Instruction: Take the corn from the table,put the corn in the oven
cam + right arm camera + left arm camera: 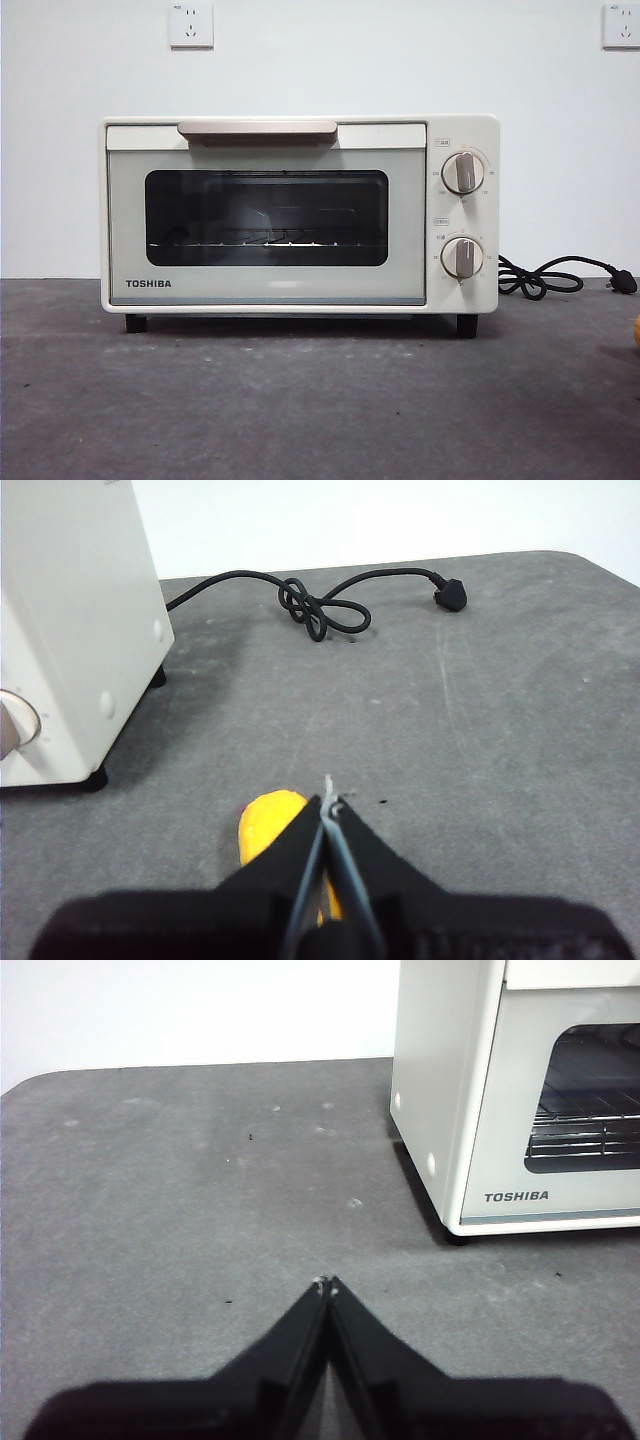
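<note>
The cream-white oven stands on the dark grey table with its door closed. The yellow-orange corn lies on the table to the right of the oven, partly hidden under my right gripper, which hovers over it with jaws shut and nothing between them. In the front view only a sliver of the corn shows at the right edge. My left gripper is shut and empty over bare table, off the oven's left front corner. Neither arm shows in the front view.
A coiled black cord with its plug lies on the table behind and to the right of the oven. Two wall sockets sit high on the white wall.
</note>
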Motion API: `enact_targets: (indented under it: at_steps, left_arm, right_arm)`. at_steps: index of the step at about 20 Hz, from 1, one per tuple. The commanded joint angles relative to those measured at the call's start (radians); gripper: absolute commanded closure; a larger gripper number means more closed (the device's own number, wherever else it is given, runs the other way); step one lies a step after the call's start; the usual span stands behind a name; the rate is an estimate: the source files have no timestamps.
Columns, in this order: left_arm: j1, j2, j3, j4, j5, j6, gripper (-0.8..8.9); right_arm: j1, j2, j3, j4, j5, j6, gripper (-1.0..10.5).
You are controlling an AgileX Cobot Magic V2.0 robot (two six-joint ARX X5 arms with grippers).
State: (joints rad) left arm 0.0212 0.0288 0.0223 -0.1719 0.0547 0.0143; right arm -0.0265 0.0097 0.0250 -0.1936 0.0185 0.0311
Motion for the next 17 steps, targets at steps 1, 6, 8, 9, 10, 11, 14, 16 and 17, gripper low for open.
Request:
enact_targets:
  at_steps: [1,6,8,9,10,11,14,16,17]
  left_arm:
    - [0.0,0.0,-0.01,0.002,-0.003,-0.006,8.17]
    - [0.0,0.0,-0.01,0.002,-0.003,-0.006,8.17]
    - [0.0,0.0,-0.01,0.002,-0.003,-0.006,8.17]
    - [0.0,0.0,-0.01,0.002,-0.003,-0.006,8.17]
    - [0.0,0.0,-0.01,0.002,-0.003,-0.006,8.17]
    - [0.0,0.0,-0.01,0.002,-0.003,-0.006,8.17]
    - [0.0,0.0,-0.01,0.01,-0.003,-0.007,8.17]
    - [0.0,0.0,-0.01,0.03,0.002,-0.016,8.17]
    - [0.0,0.0,-0.01,0.035,0.006,-0.027,8.17]
  right_arm:
    - [0.0,-0.001,-0.011,0.007,0.001,0.011,9.5]
    - [0.0,-0.001,-0.011,0.007,0.001,0.011,9.5]
    - [0.0,-0.001,-0.011,0.007,0.001,0.011,9.5]
    - [0.0,-0.001,-0.011,0.007,0.001,0.012,9.5]
    - [0.0,-0.001,-0.011,0.007,0.001,0.012,9.5]
    - [0.0,-0.001,-0.011,0.006,0.001,0.012,9.5]
    - [0.0,-0.001,-0.011,0.007,0.001,0.018,9.5]
    - [0.0,-0.001,-0.011,0.01,0.006,0.021,9.5]
    - [0.0,-0.001,-0.011,0.011,0.012,0.028,9.5]
